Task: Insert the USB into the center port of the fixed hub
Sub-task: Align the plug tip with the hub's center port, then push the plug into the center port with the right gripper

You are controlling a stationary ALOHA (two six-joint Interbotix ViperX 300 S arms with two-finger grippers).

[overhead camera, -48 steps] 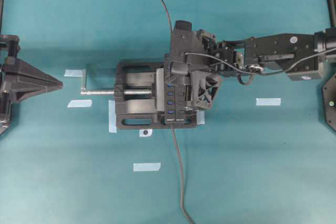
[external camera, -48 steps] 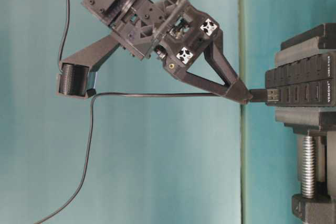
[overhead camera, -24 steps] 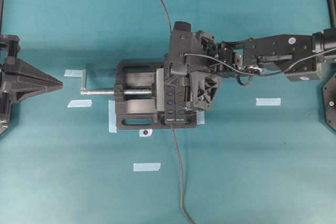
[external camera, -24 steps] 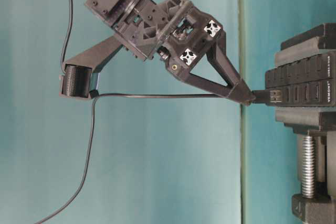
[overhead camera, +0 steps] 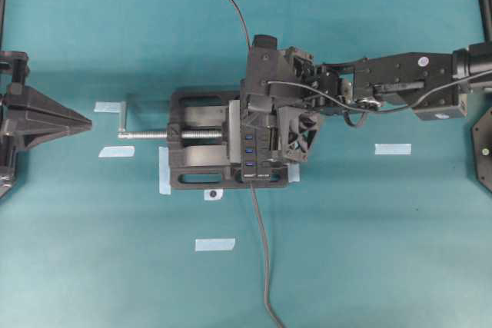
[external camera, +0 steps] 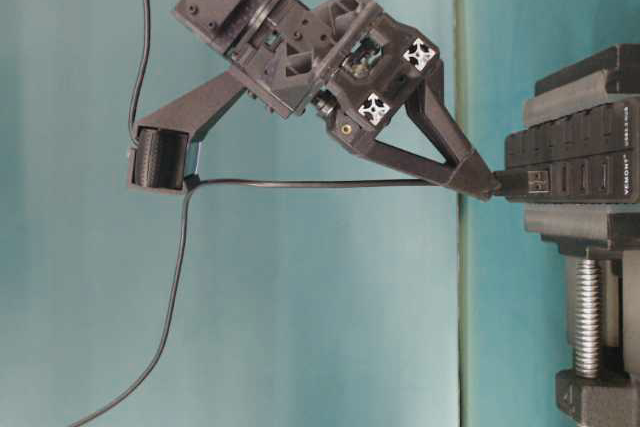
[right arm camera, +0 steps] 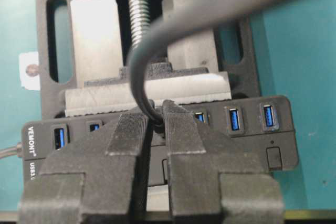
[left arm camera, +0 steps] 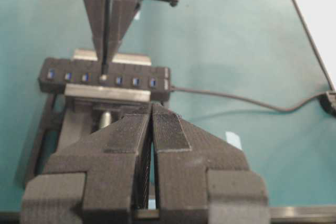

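Now the right pincer (external camera: 487, 187) is pinching the USB (external camera: 512, 183) between its pressed-together fingertips and holding it upright at the top of the fixed hub (external camera: 578, 164). Compared with a second earlier, the table-level view is showing the pincer nearer the hub and the plug's metal shell still exposed outside the housing. The plug's cable (external camera: 300, 184) is rising up from the fingertips. In the left wrist view the cable is meeting the hub at the center port (left arm camera: 103, 77), with blue slots showing on either side. The hub is sitting clamped in a black vise (overhead camera: 196, 151), which is unmoved. The left pincer (left arm camera: 151, 124) is parked well apart on the left of the overhead view, its fingers pressed together on nothing, unchanged from earlier.
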